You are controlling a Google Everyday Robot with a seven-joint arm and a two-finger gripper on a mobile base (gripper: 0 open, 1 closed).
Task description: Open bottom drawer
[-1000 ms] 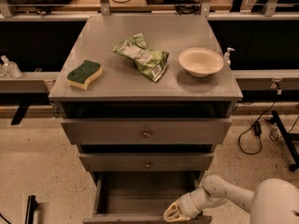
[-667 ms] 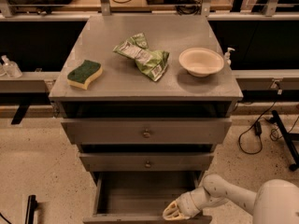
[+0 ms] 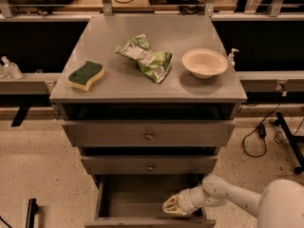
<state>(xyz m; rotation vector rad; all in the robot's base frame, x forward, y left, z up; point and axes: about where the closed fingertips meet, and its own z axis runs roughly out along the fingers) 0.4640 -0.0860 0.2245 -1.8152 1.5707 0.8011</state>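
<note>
Just the one view. The bottom drawer (image 3: 135, 199), lowest of the three fronts, sat pulled well out with its grey inside showing. So the job looked basically done, maybe a last bit of pull left. The gripper (image 3: 175, 206) sat at its near-right front edge; couldn't tell if it was clamped or apart. The green bag (image 3: 145, 58) up top had print, but it was unreadable.
</note>
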